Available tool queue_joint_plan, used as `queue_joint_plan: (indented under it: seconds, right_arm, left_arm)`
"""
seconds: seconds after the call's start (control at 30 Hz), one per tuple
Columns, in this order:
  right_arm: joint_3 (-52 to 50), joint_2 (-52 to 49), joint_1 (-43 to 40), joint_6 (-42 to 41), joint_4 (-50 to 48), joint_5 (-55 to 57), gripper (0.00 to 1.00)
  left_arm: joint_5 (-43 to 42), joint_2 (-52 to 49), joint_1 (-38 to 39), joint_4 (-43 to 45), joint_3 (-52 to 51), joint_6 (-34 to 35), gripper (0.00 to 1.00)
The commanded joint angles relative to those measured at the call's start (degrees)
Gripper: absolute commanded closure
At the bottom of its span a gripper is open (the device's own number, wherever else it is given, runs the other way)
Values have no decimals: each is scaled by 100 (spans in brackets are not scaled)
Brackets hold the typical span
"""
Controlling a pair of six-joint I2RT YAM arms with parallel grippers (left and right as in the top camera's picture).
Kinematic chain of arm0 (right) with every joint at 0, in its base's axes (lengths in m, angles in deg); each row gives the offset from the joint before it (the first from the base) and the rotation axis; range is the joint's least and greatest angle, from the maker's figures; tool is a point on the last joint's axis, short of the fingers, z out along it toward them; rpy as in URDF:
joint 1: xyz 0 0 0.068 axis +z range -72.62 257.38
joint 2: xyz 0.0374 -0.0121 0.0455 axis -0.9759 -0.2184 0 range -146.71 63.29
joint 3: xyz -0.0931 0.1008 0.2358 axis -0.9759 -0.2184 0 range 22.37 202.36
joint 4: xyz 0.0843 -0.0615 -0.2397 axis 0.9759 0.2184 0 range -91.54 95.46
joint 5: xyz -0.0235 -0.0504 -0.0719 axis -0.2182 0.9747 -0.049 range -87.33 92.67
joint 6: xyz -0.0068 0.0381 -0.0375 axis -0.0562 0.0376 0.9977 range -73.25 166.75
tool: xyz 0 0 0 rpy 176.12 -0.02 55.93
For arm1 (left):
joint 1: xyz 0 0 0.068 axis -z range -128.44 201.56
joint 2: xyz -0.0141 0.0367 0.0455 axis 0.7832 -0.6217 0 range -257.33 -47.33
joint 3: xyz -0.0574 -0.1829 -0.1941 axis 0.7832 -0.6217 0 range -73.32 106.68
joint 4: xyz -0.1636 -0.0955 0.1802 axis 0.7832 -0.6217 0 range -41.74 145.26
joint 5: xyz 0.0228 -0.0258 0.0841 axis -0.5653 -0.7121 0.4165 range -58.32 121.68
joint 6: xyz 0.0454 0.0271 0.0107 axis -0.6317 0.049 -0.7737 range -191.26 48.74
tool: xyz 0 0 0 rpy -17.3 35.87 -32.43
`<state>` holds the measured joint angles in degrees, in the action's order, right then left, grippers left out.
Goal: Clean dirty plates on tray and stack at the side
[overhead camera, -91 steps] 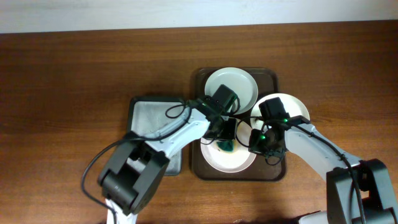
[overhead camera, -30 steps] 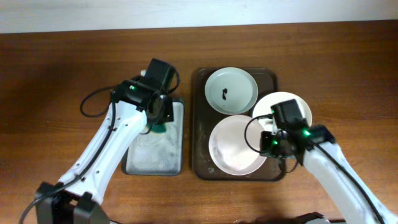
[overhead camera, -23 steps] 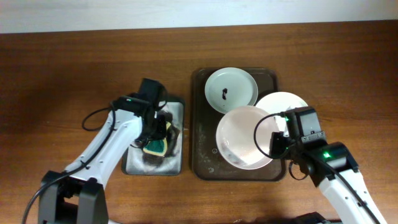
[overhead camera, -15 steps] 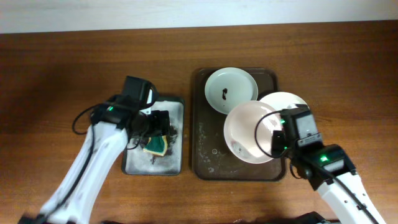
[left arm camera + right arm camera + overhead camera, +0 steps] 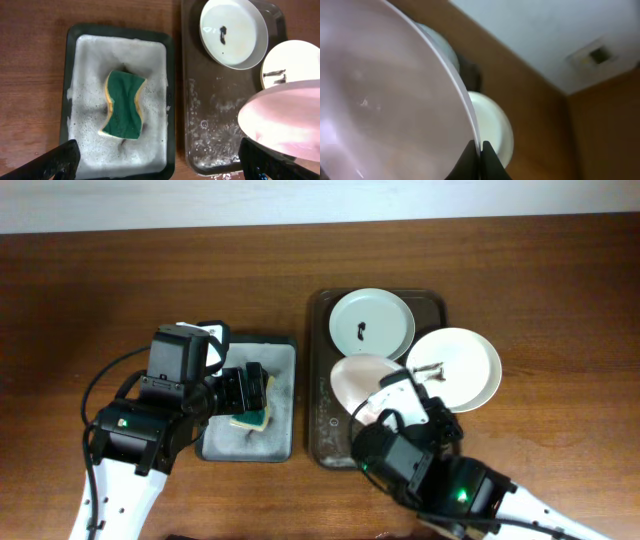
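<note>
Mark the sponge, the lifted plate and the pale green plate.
sponge (image 5: 122,105): left wrist view, green top.
lifted plate (image 5: 285,127): left wrist view, its pale face.
pale green plate (image 5: 245,40): left wrist view, bare inside.

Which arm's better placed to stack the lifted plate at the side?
Right. The right end effector is shut on the lifted plate at its rim; the left end effector hangs open above the sponge, holding nothing.

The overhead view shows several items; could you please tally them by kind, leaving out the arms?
Plates: 3
Trays: 2 (large brown tray, small soapy tray)
Sponge: 1
Total: 6
</note>
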<state>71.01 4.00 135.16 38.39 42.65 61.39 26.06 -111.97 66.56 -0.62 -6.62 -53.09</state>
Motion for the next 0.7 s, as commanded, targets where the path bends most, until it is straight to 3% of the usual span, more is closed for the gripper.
queue_joint_plan:
  seconds: [0.0,0.23,0.67]
  right_arm:
    - [120,44,435,664,-33,1451,96]
    - [120,44,861,667,-46,1851,96]
    - [120,44,859,667,-55,1856,96]
  left_arm:
    - [-61,22,-17,7,90,-50,0]
    - [-61,22,-17,7,90,-50,0]
    - [-61,22,-17,7,90,-50,0]
